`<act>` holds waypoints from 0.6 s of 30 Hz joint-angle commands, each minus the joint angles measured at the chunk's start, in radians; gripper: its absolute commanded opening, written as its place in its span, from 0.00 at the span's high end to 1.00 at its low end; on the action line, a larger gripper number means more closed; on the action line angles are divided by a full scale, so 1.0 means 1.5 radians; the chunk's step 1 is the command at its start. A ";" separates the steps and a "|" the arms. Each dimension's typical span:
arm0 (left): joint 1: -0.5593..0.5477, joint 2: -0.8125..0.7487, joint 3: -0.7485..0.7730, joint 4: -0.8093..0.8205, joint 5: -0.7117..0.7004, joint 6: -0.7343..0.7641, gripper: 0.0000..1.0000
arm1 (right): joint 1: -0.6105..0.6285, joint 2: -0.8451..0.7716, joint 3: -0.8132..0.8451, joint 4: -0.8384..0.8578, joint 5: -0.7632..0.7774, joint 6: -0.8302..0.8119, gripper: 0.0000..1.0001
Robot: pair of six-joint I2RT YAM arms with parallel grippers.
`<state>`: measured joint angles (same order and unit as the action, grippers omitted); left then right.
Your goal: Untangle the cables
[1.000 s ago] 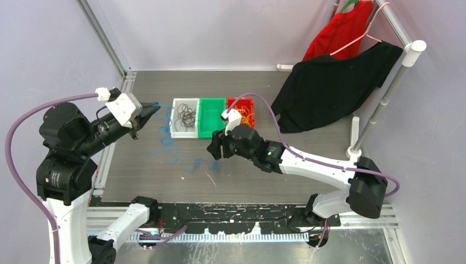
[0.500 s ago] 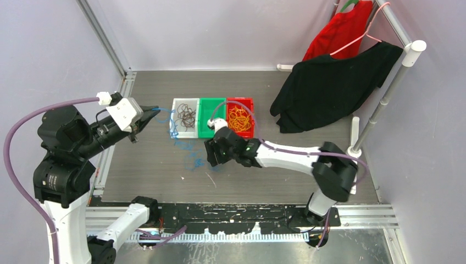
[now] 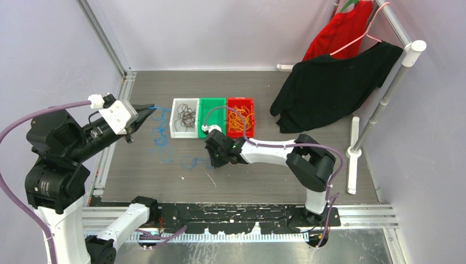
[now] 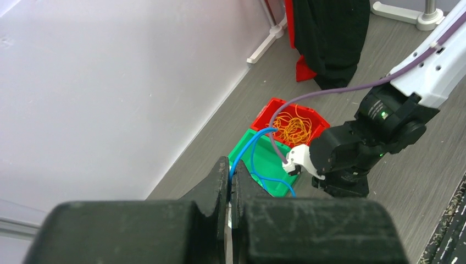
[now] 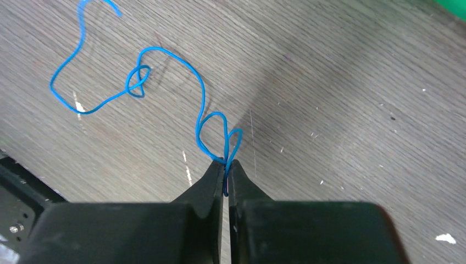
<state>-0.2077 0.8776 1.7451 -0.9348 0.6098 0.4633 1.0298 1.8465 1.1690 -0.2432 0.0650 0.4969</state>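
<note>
A thin blue cable [image 3: 161, 136] trails from my left gripper [image 3: 149, 110] down across the grey table to my right gripper [image 3: 215, 161]. The left gripper [image 4: 229, 171] is raised, shut on one end of the blue cable [image 4: 248, 147]. The right gripper [image 5: 226, 165] is low at the table, shut on a small loop of the blue cable [image 5: 184, 65], which has a small knot [image 5: 138, 80] farther along. Dark cables [image 3: 187, 116] lie in a white tray [image 3: 184, 136]. Orange cables [image 3: 240, 118] lie in a red tray [image 3: 240, 99].
A green tray [image 3: 214, 113] sits between the white and red ones. A black cloth [image 3: 324, 88] and a red garment [image 3: 340, 30] hang from a white rack [image 3: 384, 93] at the back right. Walls close in the left and rear sides.
My right gripper has moved down to the table and shut on the blue cable. The left gripper has drawn slightly left, still holding its end.
</note>
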 commanded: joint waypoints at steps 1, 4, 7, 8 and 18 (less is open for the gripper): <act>-0.002 -0.002 0.000 0.006 -0.005 0.016 1.00 | -0.023 -0.099 0.017 0.017 -0.006 -0.026 0.97; -0.001 -0.002 -0.003 -0.001 0.003 0.015 1.00 | -0.051 -0.151 0.045 0.014 -0.030 -0.060 0.99; -0.001 0.000 -0.002 -0.016 0.012 0.020 1.00 | -0.087 -0.177 0.082 0.010 -0.055 -0.084 0.99; -0.002 -0.001 -0.002 -0.020 0.014 0.022 1.00 | -0.099 -0.182 0.095 0.008 -0.056 -0.091 0.99; -0.002 -0.004 -0.007 -0.030 0.025 0.032 1.00 | -0.200 -0.127 0.224 -0.004 -0.074 -0.109 0.99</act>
<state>-0.2077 0.8772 1.7336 -0.9871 0.6167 0.5007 0.7464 1.6089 1.4170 -0.2596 -0.0246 0.3641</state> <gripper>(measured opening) 0.010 0.044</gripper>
